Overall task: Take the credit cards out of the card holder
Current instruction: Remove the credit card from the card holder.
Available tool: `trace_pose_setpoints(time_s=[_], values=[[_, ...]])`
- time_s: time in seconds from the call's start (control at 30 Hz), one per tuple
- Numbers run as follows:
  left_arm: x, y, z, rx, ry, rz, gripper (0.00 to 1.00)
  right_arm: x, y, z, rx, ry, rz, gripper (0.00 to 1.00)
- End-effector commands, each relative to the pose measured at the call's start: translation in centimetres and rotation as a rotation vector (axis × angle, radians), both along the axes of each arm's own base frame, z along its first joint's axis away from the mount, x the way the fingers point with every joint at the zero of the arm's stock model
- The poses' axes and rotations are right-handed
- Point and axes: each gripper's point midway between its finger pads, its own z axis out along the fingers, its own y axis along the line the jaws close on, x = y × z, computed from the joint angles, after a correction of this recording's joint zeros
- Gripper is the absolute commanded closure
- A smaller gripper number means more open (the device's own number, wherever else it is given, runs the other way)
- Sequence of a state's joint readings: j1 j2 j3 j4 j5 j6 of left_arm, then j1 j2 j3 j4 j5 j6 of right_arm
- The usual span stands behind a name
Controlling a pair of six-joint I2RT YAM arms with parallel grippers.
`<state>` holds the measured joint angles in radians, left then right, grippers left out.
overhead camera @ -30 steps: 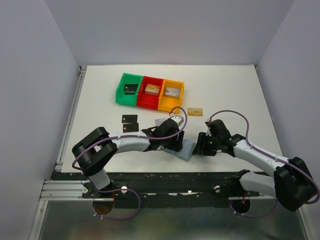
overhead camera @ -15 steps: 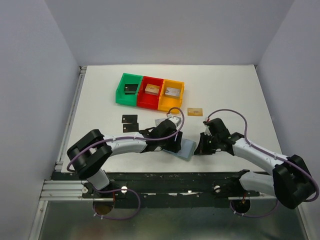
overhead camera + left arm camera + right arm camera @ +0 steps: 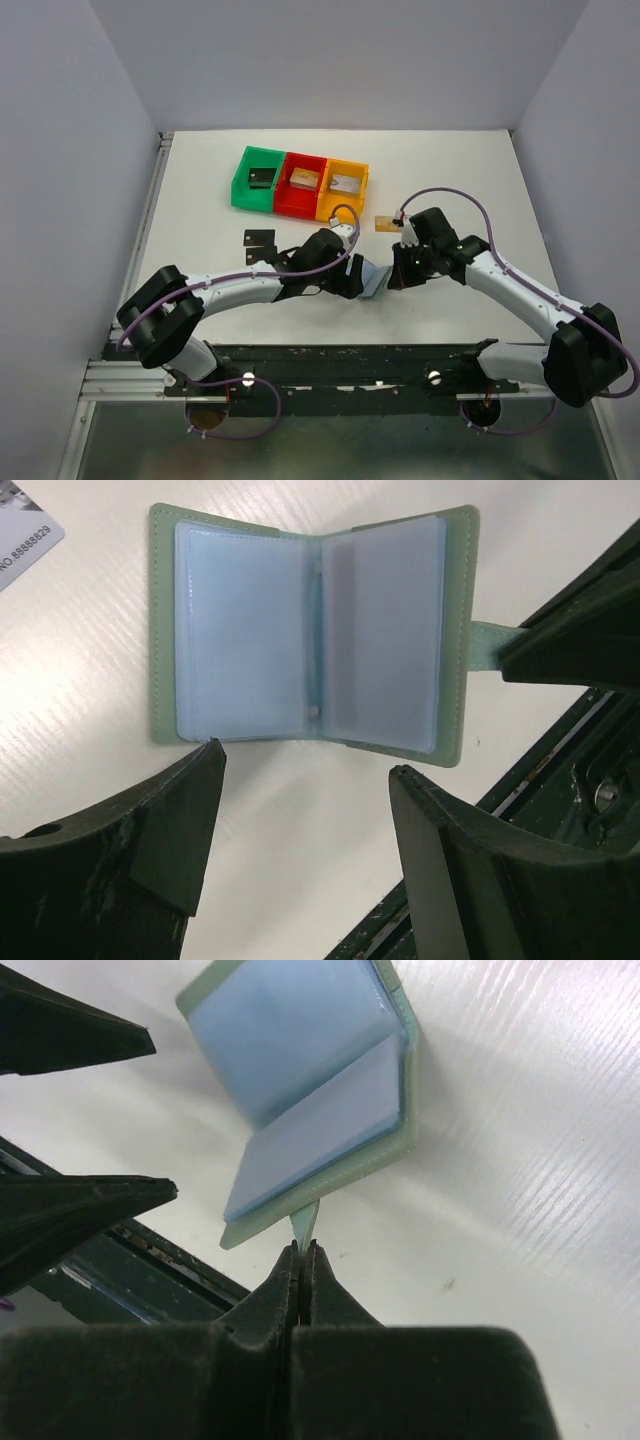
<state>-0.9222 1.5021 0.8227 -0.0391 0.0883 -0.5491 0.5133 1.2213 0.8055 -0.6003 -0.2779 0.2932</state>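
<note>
The card holder [image 3: 315, 630] lies open on the white table, grey-green outside, and its pale blue pockets [image 3: 300, 1050] show no card. My right gripper [image 3: 302, 1250] is shut on its little closing tab [image 3: 492, 645] and tilts that half up off the table. My left gripper [image 3: 307, 760] hangs open just short of the holder's near edge, holding nothing. In the top view the holder [image 3: 372, 277] sits between the left gripper [image 3: 352, 280] and the right gripper [image 3: 395, 280]. Two black cards [image 3: 259, 238] and a gold-tan card [image 3: 390, 222] lie on the table. A white card's corner [image 3: 20, 535] shows beside the holder.
Green [image 3: 240, 190], red [image 3: 285, 196] and orange [image 3: 330, 208] bins stand in a row at the back, each with a flat card inside. The black frame rail [image 3: 330, 355] runs along the table's near edge, close below the holder.
My right gripper has shut on the holder's tab and pulled it away from the near edge. The left gripper has opened wider and risen a little.
</note>
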Motion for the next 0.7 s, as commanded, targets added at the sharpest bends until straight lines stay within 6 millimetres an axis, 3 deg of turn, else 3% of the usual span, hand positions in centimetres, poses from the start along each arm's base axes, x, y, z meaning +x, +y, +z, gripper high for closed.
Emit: trace_pose_setpoints(time_s=[0.0, 0.17, 0.3, 0.47, 0.67], values=[[0.2, -1.7, 1.5, -0.063, -0.011, -0.062, 0.21, -0.6, -0.3, -0.3, -0.025, 0.033, 0.051, 1.0], [0.7, -2.3, 0.2, -0.039, 0.012, -0.078, 0.21, -0.5, -0.5, -1.5, -0.058, 0.059, 0.048, 1.0], [2.2, -1.1, -0.8, 0.014, 0.009, 0.015, 0.23, -0.3, -0.6, -2.2, -0.074, 0.07, 0.042, 1.0], [3.9, 0.8, -0.3, 0.05, -0.009, 0.11, 0.23, -0.5, -0.1, -2.2, -0.075, 0.064, 0.104, 1.0], [3.7, 2.4, 0.0, 0.013, -0.005, 0.163, 0.23, -2.1, 1.6, -2.8, -0.08, 0.105, 0.231, 1.0]])
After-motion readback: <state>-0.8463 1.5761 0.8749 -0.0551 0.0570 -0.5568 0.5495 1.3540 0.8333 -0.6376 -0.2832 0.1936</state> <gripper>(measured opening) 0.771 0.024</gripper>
